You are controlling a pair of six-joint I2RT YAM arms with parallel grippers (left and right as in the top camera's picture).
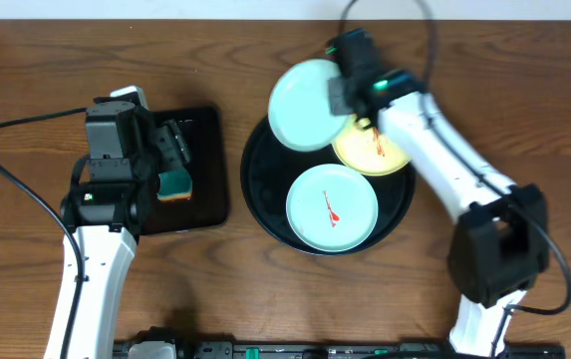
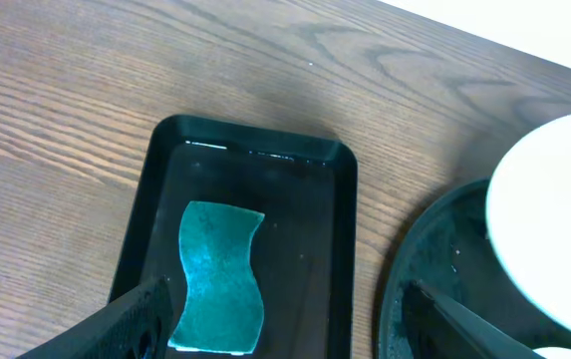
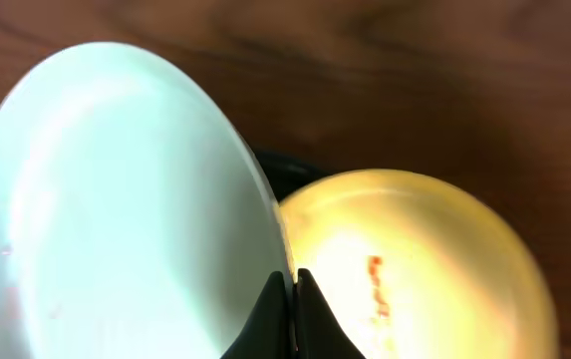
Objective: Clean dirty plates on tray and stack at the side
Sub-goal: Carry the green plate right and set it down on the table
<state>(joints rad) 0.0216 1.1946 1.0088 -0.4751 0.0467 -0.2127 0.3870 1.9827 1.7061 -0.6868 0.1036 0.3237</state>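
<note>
Right hand (image 3: pixel 292 299): fingers together, pinching the rim of a light blue plate (image 1: pixel 308 105).
Held plate: lifted over the upper-left rim of the round black tray (image 1: pixel 265 189), apparently tilted. Faint reddish specks near one edge in the right wrist view, too small to confirm.
Yellow plate (image 3: pixel 415 269): lying on the tray just beside the pinch point, red smear on its face.
Second blue plate (image 1: pixel 332 207): flat in the near part of the tray, red smear across the centre.
Left hand (image 2: pixel 290 319): fingers apart, empty, hovering over the rectangular black tray (image 2: pixel 255 170).
Sponge (image 2: pixel 220 279): green, lying flat in that tray below the spread fingers, not touched.
Step in hand (judged): carrying the plate off the tray to set it down on the desk at the right, with the sponge not yet collected.
Recommended handling: lower straight onto the sponge and close across its narrow waist. Keep the plate steady until it rests on the desk.
Risk: thin rim grip, liable to slip during the carry, with the yellow plate close below.
Stack site: none seen on the desk (image 1: pixel 46 60).
</note>
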